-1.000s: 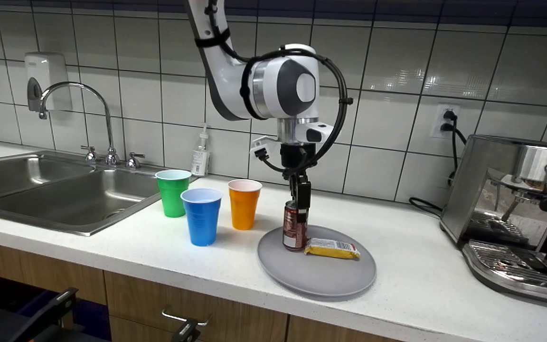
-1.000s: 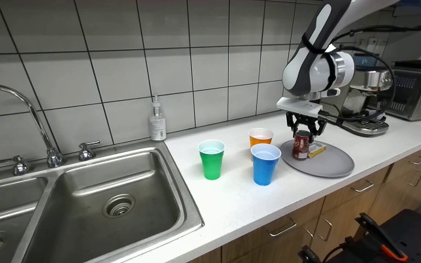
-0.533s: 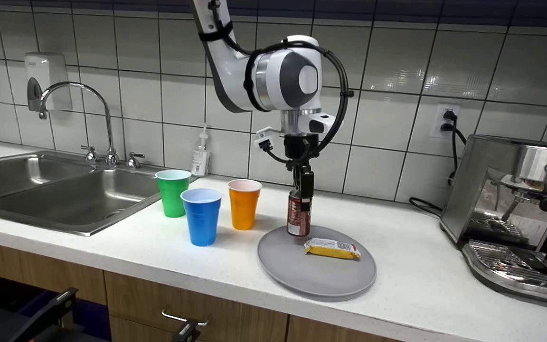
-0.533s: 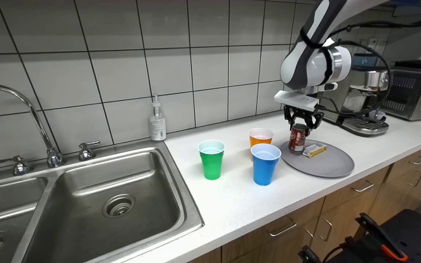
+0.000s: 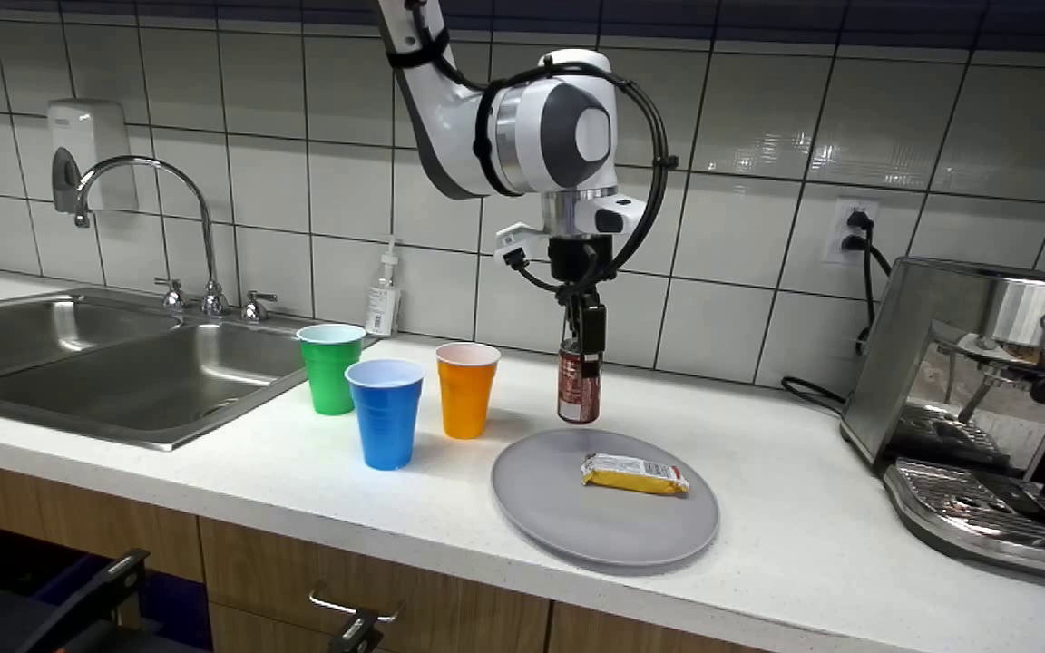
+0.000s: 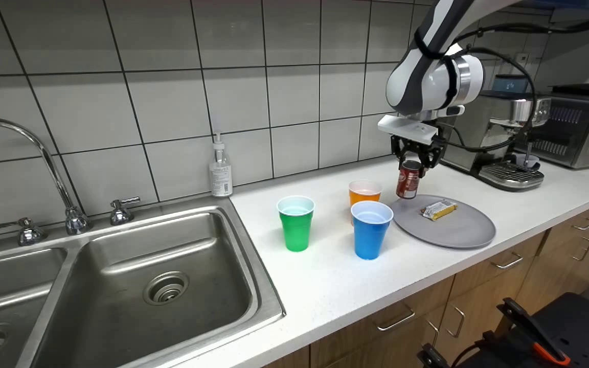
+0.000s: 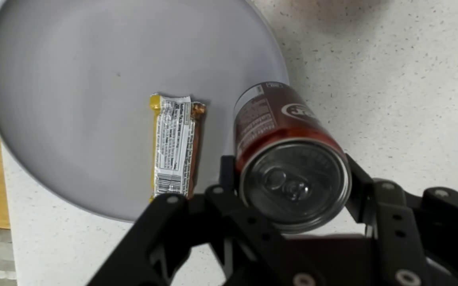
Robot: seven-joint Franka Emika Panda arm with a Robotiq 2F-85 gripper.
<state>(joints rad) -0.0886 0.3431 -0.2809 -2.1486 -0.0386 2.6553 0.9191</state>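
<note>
White wall tiles (image 5: 740,227) back the counter (image 5: 795,517) and its grey plate (image 5: 568,526). The tool (image 7: 292,174) grips a red can (image 6: 408,185) by its upper end, holding it raised near the plate's rim. A wrapped bar (image 5: 636,474) lies on the plate; a blue cup (image 5: 385,422) stands near the plate.
</note>
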